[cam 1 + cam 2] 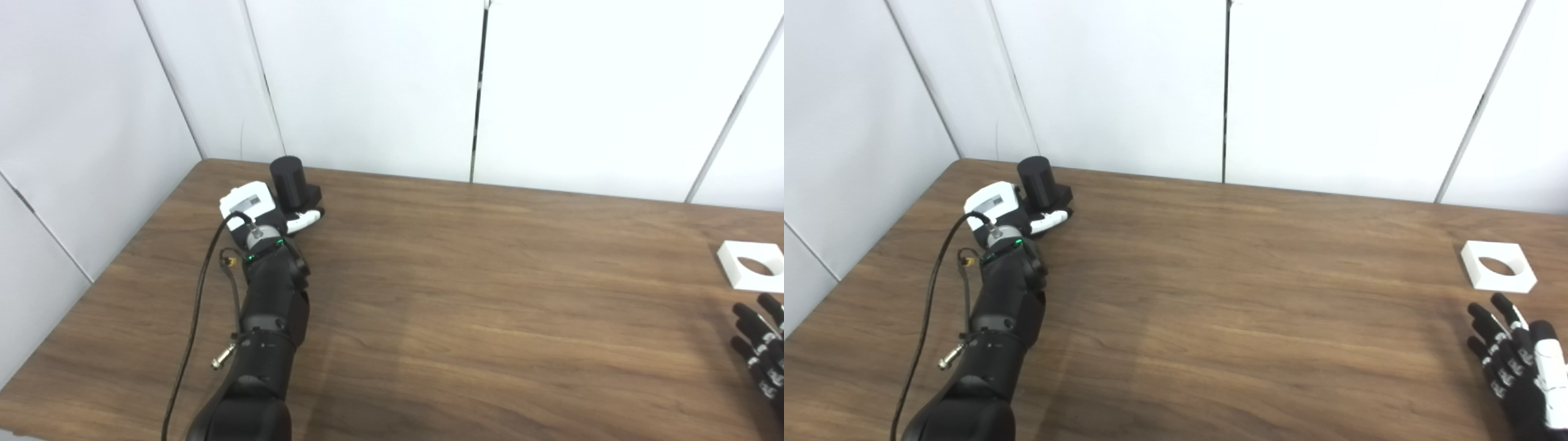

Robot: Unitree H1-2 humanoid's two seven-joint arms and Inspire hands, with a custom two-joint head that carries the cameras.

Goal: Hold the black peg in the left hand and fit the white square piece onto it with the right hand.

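Black peg (1038,179) beside left hand (1020,211), grip unclear; right hand (1522,367) spread near white square piece (1497,274).

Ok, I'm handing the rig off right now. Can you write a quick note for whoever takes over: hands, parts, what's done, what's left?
Left hand: at the far left of the table, at the black peg, which stands upright. Fingers are beside its base; whether they grip it is unclear.
Right hand: open, fingers spread, near the right edge, holding nothing.
White square piece: flat on the table just beyond the right hand, not touched, round hole facing up.
Done: left hand brought to the peg.
Left: pick up the white piece with the right hand, bring both together, fit the hole over the peg.
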